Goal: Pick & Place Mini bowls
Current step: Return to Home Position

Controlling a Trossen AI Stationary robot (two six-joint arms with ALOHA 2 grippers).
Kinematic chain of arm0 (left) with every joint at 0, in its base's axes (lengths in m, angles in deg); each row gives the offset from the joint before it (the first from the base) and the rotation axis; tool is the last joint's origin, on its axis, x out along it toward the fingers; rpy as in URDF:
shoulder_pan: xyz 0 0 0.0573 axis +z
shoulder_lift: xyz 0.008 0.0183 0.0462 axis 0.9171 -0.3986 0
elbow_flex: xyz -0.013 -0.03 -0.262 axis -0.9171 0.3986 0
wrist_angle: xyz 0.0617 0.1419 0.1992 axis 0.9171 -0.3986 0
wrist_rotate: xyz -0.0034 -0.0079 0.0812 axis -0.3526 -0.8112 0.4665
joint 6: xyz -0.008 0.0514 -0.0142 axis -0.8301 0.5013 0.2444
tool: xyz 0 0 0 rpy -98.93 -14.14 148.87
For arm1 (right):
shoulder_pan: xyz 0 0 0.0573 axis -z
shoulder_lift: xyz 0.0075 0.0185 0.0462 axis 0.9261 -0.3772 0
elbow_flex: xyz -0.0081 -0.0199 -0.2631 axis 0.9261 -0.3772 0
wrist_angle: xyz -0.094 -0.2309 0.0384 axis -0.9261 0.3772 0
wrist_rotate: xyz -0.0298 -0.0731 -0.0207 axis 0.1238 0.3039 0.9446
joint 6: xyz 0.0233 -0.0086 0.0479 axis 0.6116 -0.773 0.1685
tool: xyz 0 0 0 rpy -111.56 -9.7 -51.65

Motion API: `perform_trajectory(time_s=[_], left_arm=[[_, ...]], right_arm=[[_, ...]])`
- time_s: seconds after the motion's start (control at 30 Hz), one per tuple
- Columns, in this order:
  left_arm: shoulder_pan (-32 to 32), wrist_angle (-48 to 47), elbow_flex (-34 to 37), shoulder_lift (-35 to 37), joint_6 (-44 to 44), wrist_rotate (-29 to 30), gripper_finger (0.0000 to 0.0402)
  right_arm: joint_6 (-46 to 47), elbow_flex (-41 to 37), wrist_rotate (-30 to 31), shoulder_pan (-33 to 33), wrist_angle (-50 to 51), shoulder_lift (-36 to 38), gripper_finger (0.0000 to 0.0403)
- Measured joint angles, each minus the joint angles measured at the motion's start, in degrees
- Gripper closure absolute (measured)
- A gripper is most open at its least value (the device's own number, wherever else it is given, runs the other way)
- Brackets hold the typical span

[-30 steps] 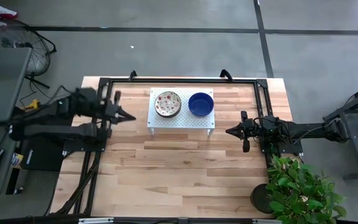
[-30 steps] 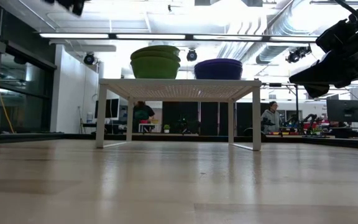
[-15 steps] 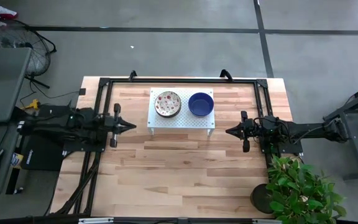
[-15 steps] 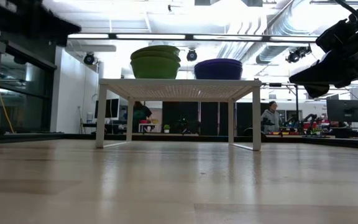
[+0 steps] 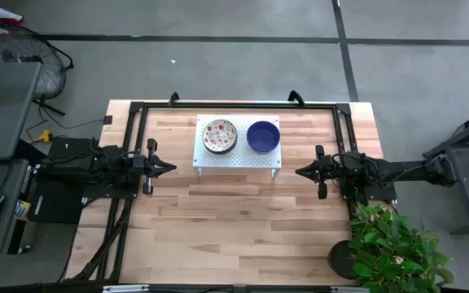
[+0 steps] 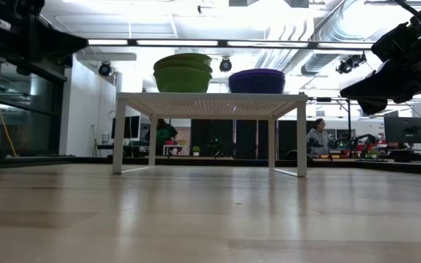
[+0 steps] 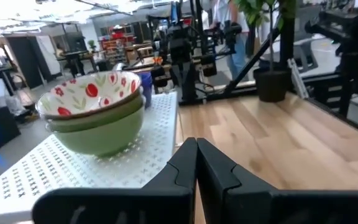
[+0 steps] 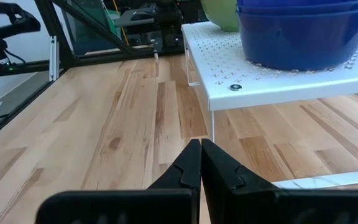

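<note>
Two stacks of mini bowls stand on the white perforated rack (image 5: 236,152). One stack (image 5: 220,135) is cream-white with a red speckled pattern inside and green outside (image 7: 95,109). The other stack (image 5: 263,136) is deep blue (image 8: 303,31). In the low view both stacks, the green one (image 6: 183,71) and the blue one (image 6: 256,79), rest by their bases on the rack top. My left gripper (image 5: 172,167) is shut, left of the rack, pointing at it (image 7: 196,146). My right gripper (image 5: 298,172) is shut, right of the rack (image 8: 200,146). Neither touches anything.
A black frame (image 5: 234,104) runs along the table's far edge and both sides. A potted plant (image 5: 385,244) stands at the near right corner. Bare wood (image 5: 234,220) lies between the rack and the near edge. People show in the room beyond the table (image 6: 316,139).
My left arm has come down from a raised pose and settled low at the table's left side, its gripper shifting slightly toward the near edge. The right arm and the bowls have stayed still.
</note>
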Motion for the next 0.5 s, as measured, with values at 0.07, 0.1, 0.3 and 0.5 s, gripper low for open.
perform_trajectory(time_s=[0.07,0.1,0.3,0.5], left_arm=[[0.0,2.3,1.1,-0.1,1.0,0.1,0.0401],[0.0,4.0,1.7,-0.1,1.1,0.1,0.0401],[0.0,14.2,7.3,-0.2,-0.4,0.8,0.0401],[0.0,11.2,7.4,-0.1,1.9,1.8,0.0401]], right_arm=[[0.0,0.0,0.0,0.0,0.0,0.0,0.0402],[0.0,0.0,0.0,0.0,0.0,0.0,0.0402],[0.0,0.0,0.0,0.0,0.0,0.0,0.0402],[0.0,0.0,0.0,0.0,0.0,0.0,0.0403]])
